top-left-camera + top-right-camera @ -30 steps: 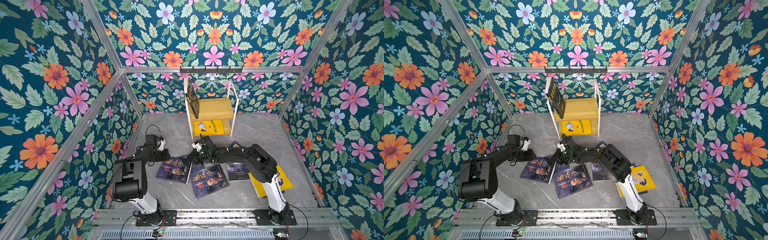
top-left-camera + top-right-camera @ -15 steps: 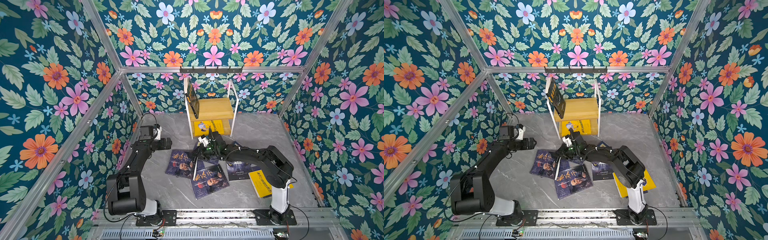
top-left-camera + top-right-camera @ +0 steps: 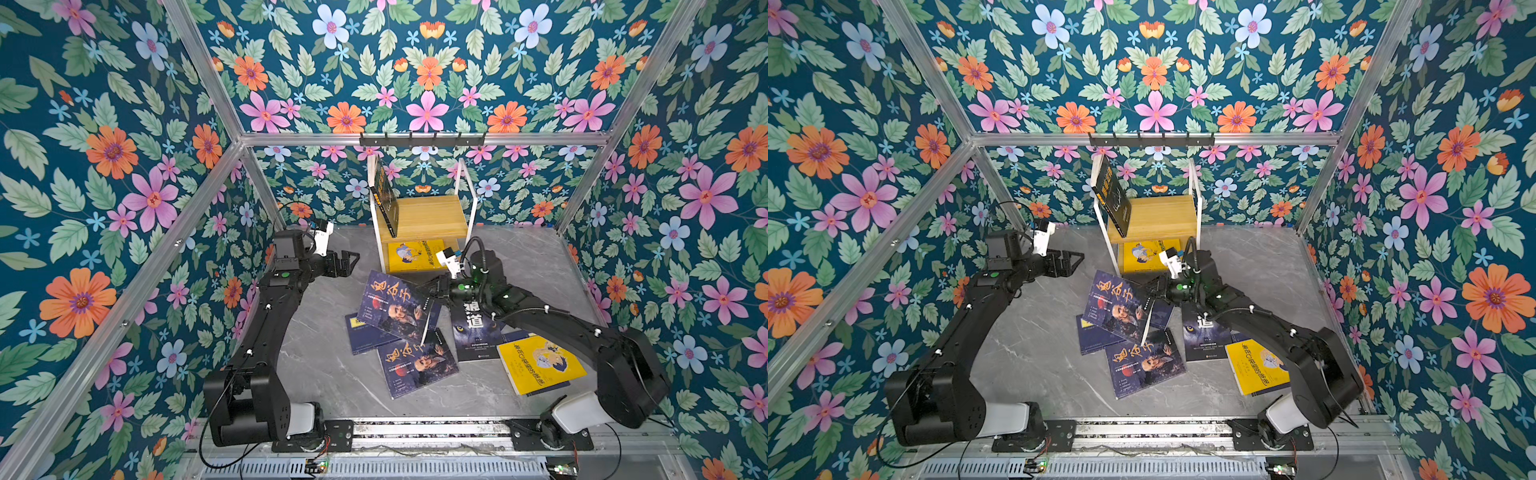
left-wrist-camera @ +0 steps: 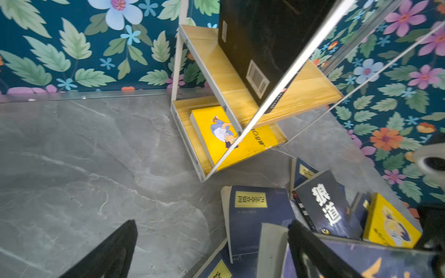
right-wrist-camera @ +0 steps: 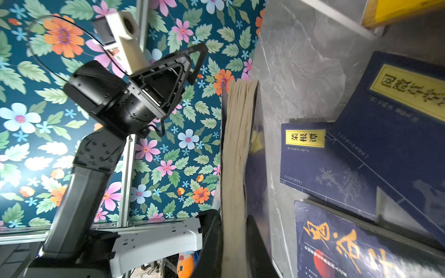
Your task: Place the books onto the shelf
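My right gripper is shut on the edge of a dark book with an old man's face and holds it tilted above the floor. In the right wrist view its page edge sits between the jaws of that gripper. My left gripper hangs open and empty to the left of the shelf. A black book leans on the top board. A yellow book lies on the lower board. On the floor lie a second face book, a navy book, a wolf-eyes book and a yellow book.
A black hook rail hangs on the back wall above the shelf. Floral walls with aluminium posts close in the grey marble floor on three sides. A metal rail carrying both arm bases runs along the front.
My left gripper has let go of the face book, opened wide and drawn up and back toward the far wall. My right gripper has carried the book rightward, tilted up off the floor.
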Robot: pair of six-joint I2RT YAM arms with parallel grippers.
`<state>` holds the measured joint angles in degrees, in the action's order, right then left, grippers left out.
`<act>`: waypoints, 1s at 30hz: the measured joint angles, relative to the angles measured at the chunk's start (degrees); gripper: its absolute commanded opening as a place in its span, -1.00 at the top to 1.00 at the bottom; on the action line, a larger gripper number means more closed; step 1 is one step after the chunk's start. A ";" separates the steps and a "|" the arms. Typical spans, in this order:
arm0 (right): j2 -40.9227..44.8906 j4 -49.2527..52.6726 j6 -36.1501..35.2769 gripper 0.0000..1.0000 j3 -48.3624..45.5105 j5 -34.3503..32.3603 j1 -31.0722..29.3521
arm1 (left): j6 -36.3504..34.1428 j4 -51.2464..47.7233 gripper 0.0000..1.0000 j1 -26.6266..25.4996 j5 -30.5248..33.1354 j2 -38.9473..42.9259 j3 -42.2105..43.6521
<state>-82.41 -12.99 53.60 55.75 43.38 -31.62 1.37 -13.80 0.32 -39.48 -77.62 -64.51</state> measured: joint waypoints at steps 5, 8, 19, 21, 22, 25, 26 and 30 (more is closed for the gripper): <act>9.33 1.79 -1.97 1.00 -4.00 2.82 4.87 | 1.73 2.08 -1.00 -0.15 -9.55 1.81 4.96; 13.40 1.73 -3.26 1.00 -5.70 3.30 7.02 | 2.67 3.48 -0.99 -0.59 -14.40 2.58 6.54; 15.96 5.46 -7.82 1.00 -3.02 9.05 8.20 | 0.79 6.23 -0.99 -2.60 -26.97 3.87 9.40; 16.17 4.87 -7.87 1.00 -3.17 10.03 8.20 | -0.48 5.95 -0.98 -2.64 -29.14 4.24 9.38; 16.17 4.55 -7.87 1.00 -3.32 10.38 8.20 | -1.03 5.84 -0.98 -2.73 -30.03 4.42 9.38; 15.56 4.81 -7.89 1.00 -2.75 11.10 8.15 | -2.54 4.79 -0.95 -3.17 -33.18 4.74 9.07; 14.97 5.09 -8.28 1.00 -2.12 11.28 8.15 | -2.78 4.61 -0.94 -3.34 -33.33 4.70 8.90; 13.11 4.74 -8.50 1.00 -1.49 12.13 8.17 | -2.84 4.24 -0.95 -4.37 -33.90 4.57 8.44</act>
<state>-69.30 -8.25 45.10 54.26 55.51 -23.44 -1.48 -9.56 -4.05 -73.38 -73.06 -56.07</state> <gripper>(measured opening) 0.146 0.969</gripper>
